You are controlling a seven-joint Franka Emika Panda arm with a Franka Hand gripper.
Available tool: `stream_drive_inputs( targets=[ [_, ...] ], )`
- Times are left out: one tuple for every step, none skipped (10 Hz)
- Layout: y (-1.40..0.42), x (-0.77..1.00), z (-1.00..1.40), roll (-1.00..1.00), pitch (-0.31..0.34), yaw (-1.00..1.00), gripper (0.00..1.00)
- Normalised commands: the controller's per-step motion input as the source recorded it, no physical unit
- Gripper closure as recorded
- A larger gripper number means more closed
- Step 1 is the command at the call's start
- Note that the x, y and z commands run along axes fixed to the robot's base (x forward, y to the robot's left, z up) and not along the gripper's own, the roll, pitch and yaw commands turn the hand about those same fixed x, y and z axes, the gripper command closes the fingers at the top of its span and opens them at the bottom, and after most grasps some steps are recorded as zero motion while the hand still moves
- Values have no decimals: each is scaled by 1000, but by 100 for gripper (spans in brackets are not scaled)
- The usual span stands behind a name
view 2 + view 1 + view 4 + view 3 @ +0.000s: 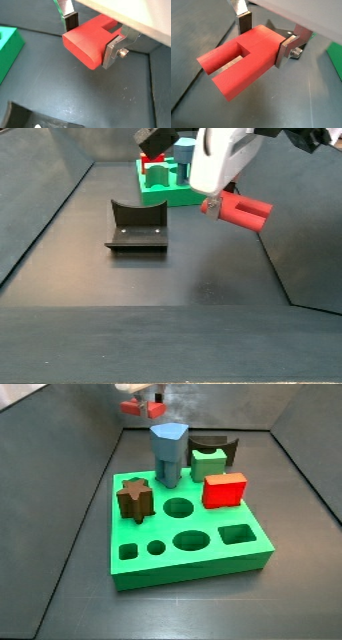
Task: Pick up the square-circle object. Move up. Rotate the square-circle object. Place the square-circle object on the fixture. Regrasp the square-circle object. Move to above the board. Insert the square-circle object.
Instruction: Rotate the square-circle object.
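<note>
The square-circle object (pixel 243 59) is being gripped between the fingers of the hand (pixel 222 206), aloft above the floor, near the fixture (pixel 136 226). Pickup appears done; fixture placement, regrasp and insertion into the board (pixel 187 536) are judged outstanding.

In both wrist views we lose the upper ends of the gripper's (pixel 264 37) flat silver fingers (pixel 288 50) at the frame edge. In a side view the small red slotted piece (pixel 138 405) is blurred, partly hidden by a finger.
</note>
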Motion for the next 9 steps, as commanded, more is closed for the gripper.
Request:
stream_drive_inputs(
  targets=[
    [22, 16, -15, -11, -8, -1000, 100],
    [22, 16, -15, -12, -9, -1000, 100],
    [22, 16, -15, -12, -9, -1000, 100],
    [22, 16, -15, -14, -11, -1000, 100],
    [22, 15, -15, -14, -11, -1000, 100],
    [22, 15, -15, -16, -13, -1000, 100],
    [22, 15, -15, -17, -13, -1000, 100],
    [22, 15, -15, -20, -15, -1000, 100],
    [22, 15, -15, -22, -17, -1000, 100]
  ],
)
